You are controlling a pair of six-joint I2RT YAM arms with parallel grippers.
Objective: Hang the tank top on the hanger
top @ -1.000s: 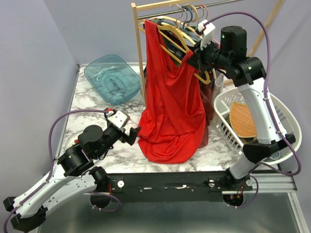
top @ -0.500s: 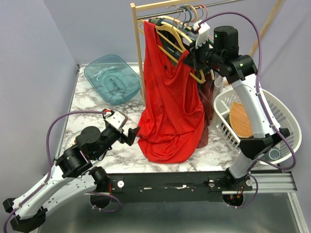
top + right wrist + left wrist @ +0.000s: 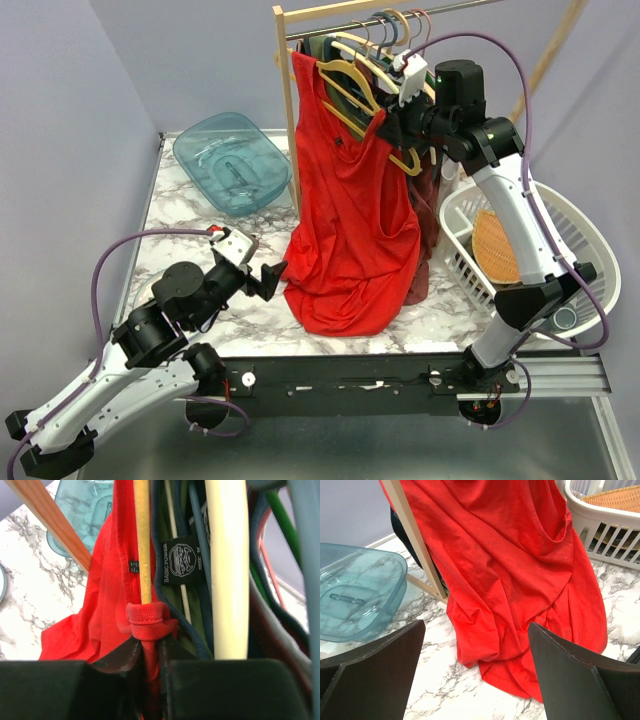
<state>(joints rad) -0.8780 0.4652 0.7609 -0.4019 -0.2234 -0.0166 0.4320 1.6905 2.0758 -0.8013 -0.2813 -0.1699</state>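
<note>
Red tank top (image 3: 350, 230) is hanging from the mustard-yellow hanger (image 3: 352, 75) on the wooden rack (image 3: 288, 100), hem pooling on the marble table (image 3: 190, 220). Up top, the right gripper (image 3: 150, 652) is pinching the bunched strap against the hanger's arm. Also up high, the left gripper (image 3: 272, 277) is hovering well away from the hem, jaws spread wide, apart from the fabric.

Thin matt red cloth tank top (image 3: 350, 230) (softly creased), smooth yellow hanger (image 3: 142, 540), glossy marbled table (image 3: 175, 205).
</note>
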